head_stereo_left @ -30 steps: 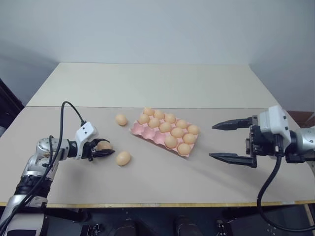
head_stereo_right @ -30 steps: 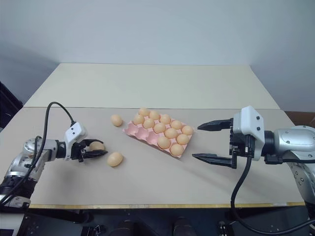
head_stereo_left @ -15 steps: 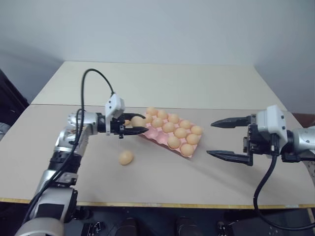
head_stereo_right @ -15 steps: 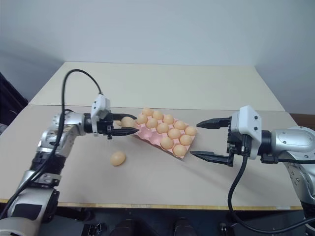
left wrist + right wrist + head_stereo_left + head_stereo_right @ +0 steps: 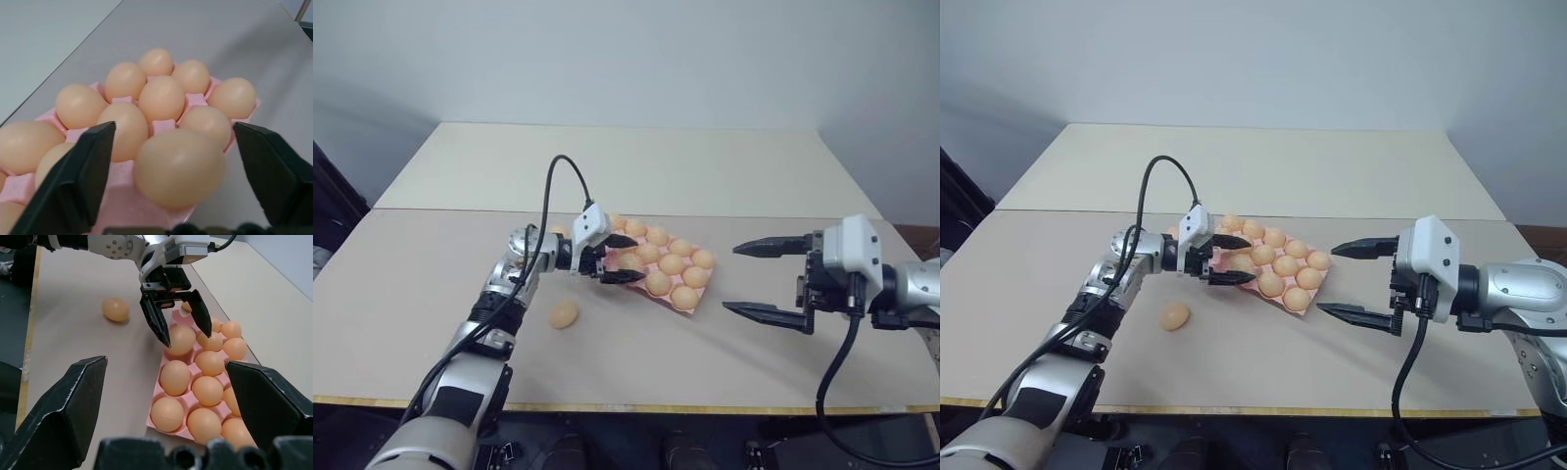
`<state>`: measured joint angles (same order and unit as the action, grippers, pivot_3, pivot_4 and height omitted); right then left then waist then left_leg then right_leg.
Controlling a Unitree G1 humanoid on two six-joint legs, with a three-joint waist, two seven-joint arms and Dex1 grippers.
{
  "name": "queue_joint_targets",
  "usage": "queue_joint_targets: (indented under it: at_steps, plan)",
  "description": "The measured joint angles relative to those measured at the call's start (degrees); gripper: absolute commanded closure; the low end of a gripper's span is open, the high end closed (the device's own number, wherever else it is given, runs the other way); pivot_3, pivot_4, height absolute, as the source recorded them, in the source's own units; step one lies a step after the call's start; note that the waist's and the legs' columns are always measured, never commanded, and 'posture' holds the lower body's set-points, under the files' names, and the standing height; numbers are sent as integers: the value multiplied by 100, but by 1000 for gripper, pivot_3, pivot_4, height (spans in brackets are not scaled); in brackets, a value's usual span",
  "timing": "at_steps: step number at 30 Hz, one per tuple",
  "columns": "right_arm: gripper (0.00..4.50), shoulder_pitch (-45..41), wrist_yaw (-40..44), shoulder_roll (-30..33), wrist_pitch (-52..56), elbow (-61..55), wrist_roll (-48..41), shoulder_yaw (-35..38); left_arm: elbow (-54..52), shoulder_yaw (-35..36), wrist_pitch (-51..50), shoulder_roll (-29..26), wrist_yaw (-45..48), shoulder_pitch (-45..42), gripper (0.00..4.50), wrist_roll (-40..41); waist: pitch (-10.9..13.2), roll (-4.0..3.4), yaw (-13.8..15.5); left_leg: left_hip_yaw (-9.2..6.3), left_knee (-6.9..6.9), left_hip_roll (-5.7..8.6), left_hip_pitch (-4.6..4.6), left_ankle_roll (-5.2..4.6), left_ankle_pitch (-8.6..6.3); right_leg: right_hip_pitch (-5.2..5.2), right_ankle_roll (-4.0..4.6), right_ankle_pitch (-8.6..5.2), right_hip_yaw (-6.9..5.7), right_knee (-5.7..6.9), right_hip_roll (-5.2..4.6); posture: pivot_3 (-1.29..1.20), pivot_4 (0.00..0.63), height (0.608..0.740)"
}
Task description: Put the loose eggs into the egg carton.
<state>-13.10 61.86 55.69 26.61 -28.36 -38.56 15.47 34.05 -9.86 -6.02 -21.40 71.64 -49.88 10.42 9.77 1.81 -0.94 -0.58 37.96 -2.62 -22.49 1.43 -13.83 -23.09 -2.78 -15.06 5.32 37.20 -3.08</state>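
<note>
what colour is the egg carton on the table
The egg carton is pink, a moulded tray. It shows best in the right wrist view, between the pale orange-tan eggs.

The carton [image 5: 658, 266] lies mid-table [image 5: 607, 176], its cups holding eggs [image 5: 672, 263]. The left gripper [image 5: 625, 258] hangs over the carton's left end with an egg [image 5: 181, 339] between its spread fingers; the right gripper [image 5: 771, 278] hovers well apart on the right. One loose egg [image 5: 564, 313] lies on the table left of the carton and nearer the front edge, another [image 5: 186, 306] just behind the left gripper.
</note>
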Motion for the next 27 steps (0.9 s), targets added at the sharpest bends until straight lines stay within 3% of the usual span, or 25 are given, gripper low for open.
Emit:
queue_joint_targets:
  at_steps: [6,11,16,27]
  plan:
    - [0,-22,-10,-8,0,24,0,-3,-273,275,-93,-225,82,0,58,204,0,0,-18,-1,0,-1,0,0,0,-1,0,0,0,0,0,0,150,740]
    - [0,-165,49,-32,0,124,-21,-62,-904,781,-292,-1081,349,221,58,566,0,-1,-69,-1,-1,-3,3,0,0,-1,0,0,1,1,1,0,150,740]
    - [0,-239,147,-106,-2,373,-45,-148,-1447,1361,-310,-2183,663,1037,58,812,-1,-1,-129,0,-1,-5,4,0,0,0,0,0,-2,2,-1,0,150,740]
    - [0,-314,591,-48,-9,687,-33,-298,-2458,3001,-1041,-3797,1405,3160,58,1887,0,-3,-133,3,-2,-13,8,0,0,0,2,-2,-10,2,-1,0,150,740]
